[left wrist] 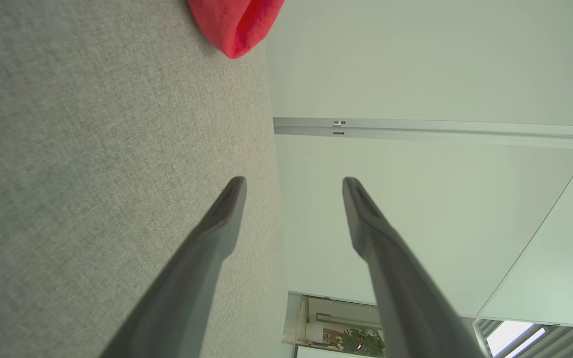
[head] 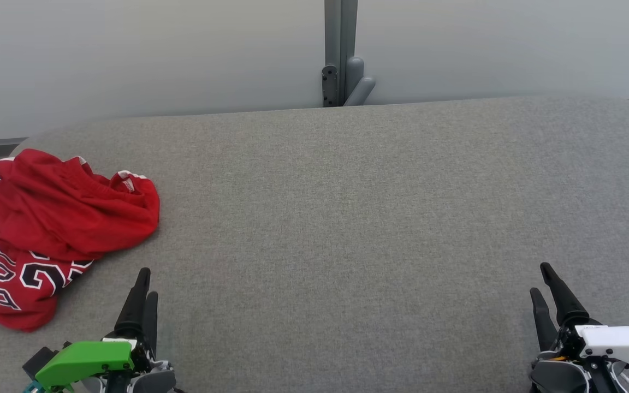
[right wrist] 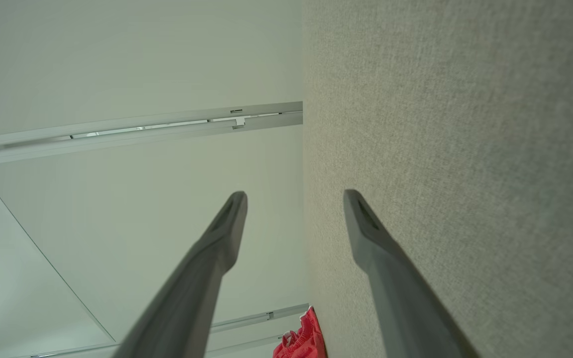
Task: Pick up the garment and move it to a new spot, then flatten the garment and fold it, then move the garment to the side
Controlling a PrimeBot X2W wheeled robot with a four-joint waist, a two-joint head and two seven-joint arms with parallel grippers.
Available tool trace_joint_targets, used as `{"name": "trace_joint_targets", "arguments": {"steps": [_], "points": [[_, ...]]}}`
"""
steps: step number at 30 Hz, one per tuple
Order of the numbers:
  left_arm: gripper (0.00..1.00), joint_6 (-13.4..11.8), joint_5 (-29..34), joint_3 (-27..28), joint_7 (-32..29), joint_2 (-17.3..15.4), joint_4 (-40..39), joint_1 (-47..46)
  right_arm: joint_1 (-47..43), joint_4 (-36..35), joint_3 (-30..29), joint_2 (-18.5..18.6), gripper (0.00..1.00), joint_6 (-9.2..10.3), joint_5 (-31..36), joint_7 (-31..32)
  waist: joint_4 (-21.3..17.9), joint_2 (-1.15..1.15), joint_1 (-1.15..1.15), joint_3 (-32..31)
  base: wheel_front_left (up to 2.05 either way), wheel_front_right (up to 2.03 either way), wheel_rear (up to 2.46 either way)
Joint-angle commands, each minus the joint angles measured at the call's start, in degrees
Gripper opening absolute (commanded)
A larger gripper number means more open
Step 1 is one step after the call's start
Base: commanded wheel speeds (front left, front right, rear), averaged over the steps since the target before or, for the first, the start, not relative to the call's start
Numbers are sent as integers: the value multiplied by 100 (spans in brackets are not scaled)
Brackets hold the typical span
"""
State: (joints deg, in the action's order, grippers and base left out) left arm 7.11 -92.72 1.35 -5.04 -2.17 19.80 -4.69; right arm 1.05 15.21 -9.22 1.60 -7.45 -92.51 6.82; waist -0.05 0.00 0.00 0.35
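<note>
Left tool (head: 148, 283) in head view: green-capped wrist, two dark fingers pointing away over the grey surface (head: 347, 218), nothing between them, touching nothing. Crumpled red garment (head: 58, 229), a jersey with black-and-white lettering, lies heaped on the surface ahead of the left tool and off to its left, near the fingertips but apart from them. Right tool (head: 539, 278), white-capped wrist, sits far across the surface from the garment, also bare, fingers pointing away. Grey post (head: 340, 54) stands against the pale wall (head: 129, 54) beyond both tools. Left wrist view: left tool (left wrist: 294, 181) released, fingers spread with a clear gap, holding nothing; one finger is over the surface (left wrist: 92, 149), the other against the wall (left wrist: 416, 64); a red fold of the garment (left wrist: 237, 25) lies beyond the fingertips. Right wrist view: right tool (right wrist: 295, 194) released too, wide gap, nothing gripped; a small red bit of the garment (right wrist: 301, 340) shows well away, low between the fingers at the surface (right wrist: 465, 149) edge.
</note>
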Motion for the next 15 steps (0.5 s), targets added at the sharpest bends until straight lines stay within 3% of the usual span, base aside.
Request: {"name": "trace_joint_targets", "arguments": {"steps": [1,8,15], "points": [[100,12,-10,-37,45,-16,-130,-115,86,-113,56,42,100,0,25,-66,-1,0,0,-2,0,0,0],[100,16,353,-293,291,-104,-204,-128,115,-138,255,97,100,-1,358,-308,-6,0,0,-11,0,0,0],[100,19,1341,-284,491,-68,-343,-135,123,-228,261,65,100,-1,1276,-524,-7,0,0,-17,0,0,0]]}}
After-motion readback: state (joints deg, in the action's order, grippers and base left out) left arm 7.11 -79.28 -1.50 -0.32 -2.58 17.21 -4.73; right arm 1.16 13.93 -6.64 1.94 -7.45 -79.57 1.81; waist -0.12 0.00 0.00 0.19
